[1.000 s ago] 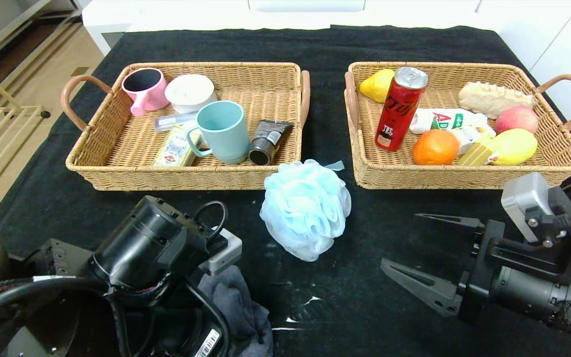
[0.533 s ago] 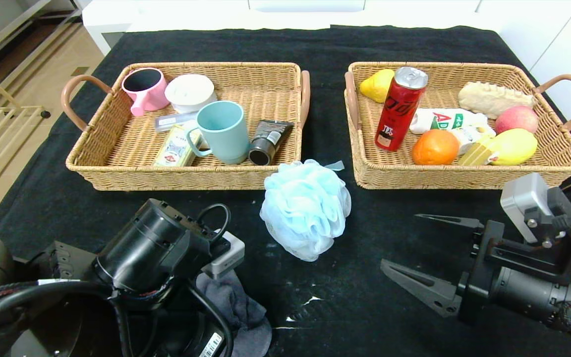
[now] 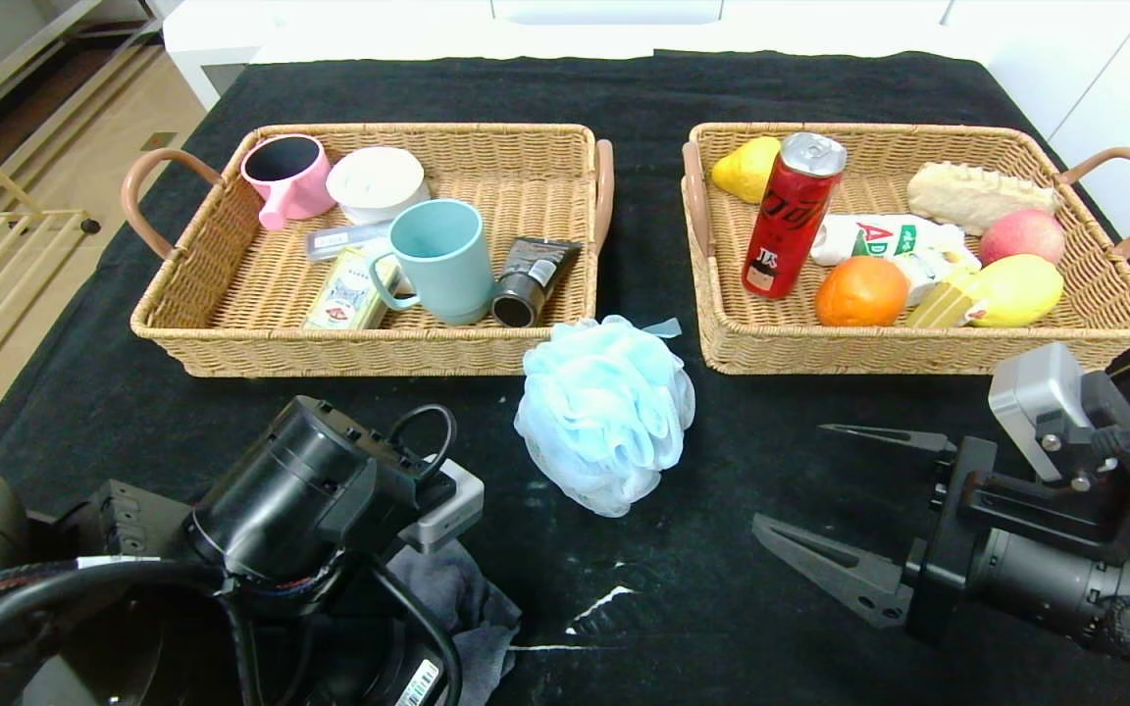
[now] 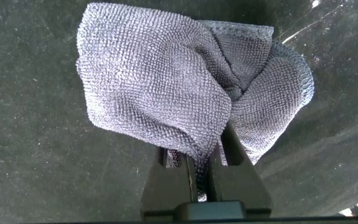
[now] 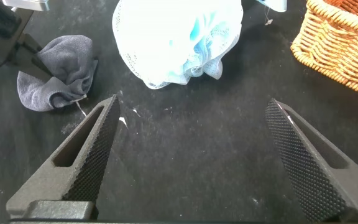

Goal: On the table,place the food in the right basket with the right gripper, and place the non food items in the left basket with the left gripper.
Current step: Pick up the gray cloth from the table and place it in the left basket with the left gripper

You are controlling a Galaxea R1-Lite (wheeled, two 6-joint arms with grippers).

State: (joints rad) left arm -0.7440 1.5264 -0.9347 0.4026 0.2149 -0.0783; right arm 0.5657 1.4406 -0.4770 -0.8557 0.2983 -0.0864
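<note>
My left gripper (image 4: 207, 152) is shut on a grey cloth (image 4: 166, 81), low over the black table at the front left. In the head view the cloth (image 3: 462, 598) shows under the left wrist and the fingers are hidden. A light blue bath pouf (image 3: 606, 412) lies on the table between the two baskets' front corners. My right gripper (image 3: 791, 474) is open and empty at the front right, to the right of the pouf. In the right wrist view its open gripper (image 5: 192, 102) points at the pouf (image 5: 179, 37) and the cloth (image 5: 58, 71).
The left basket (image 3: 231, 324) holds a pink cup, a white jar, a teal mug (image 3: 442, 260), a tube and a box. The right basket (image 3: 918, 355) holds a red can (image 3: 791, 216), an orange, a mango, a peach, bread and a packet.
My left arm has stayed about where it was with the grey cloth in its gripper, and the cloth has changed shape a little. The right arm and the pouf have not moved.
</note>
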